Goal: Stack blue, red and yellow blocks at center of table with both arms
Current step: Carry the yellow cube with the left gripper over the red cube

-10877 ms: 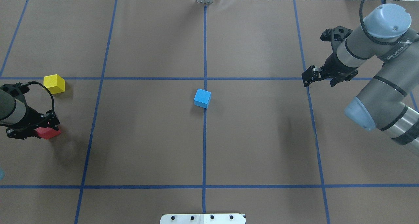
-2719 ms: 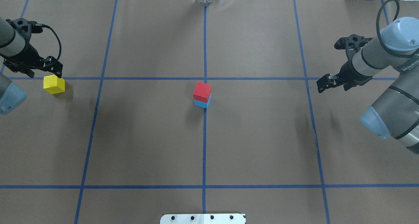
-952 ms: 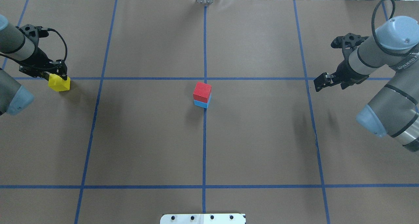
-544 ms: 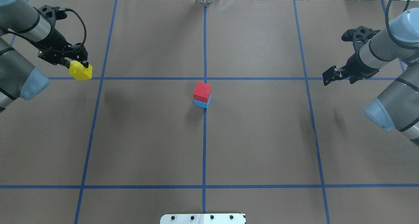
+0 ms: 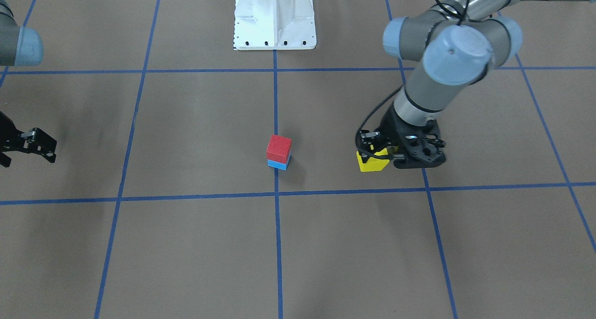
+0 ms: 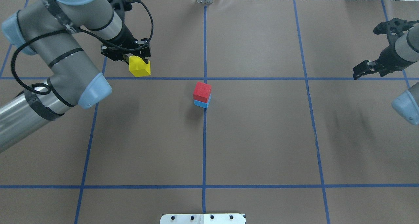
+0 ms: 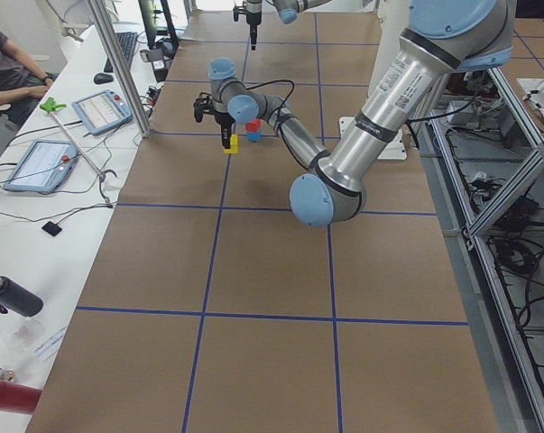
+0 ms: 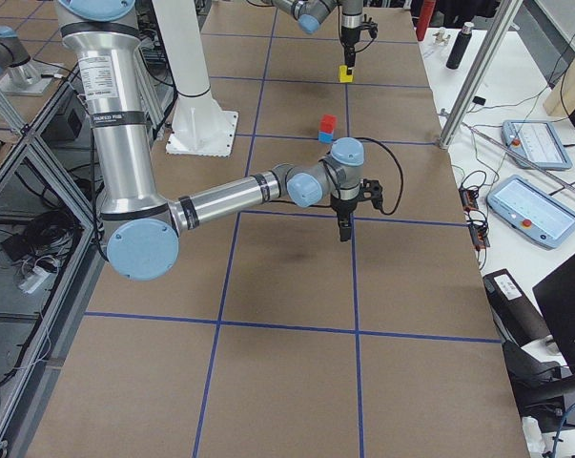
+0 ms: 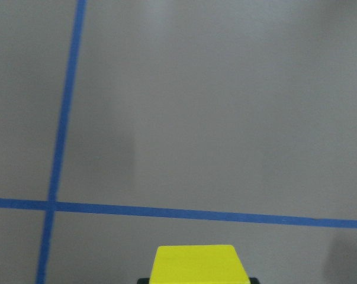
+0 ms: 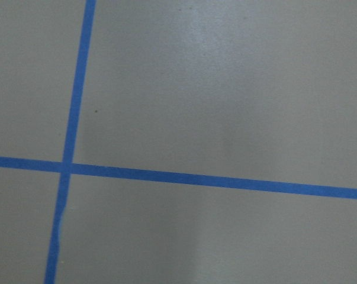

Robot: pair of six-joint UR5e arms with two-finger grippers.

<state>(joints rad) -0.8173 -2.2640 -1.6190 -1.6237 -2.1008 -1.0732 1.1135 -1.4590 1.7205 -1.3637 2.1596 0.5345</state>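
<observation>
Gripping yellow block (image 6: 140,68) aloft, left end effector (image 6: 137,59) can top red block (image 6: 202,91) on blue block (image 6: 201,103); right end effector (image 6: 368,73) open, near table (image 6: 262,145) right edge

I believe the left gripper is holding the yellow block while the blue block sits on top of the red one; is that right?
Not quite: the overhead exterior view shows the red block sitting on top of the blue block, not the reverse. The rest stands: the left gripper has its jaws shut on the yellow block.
</observation>
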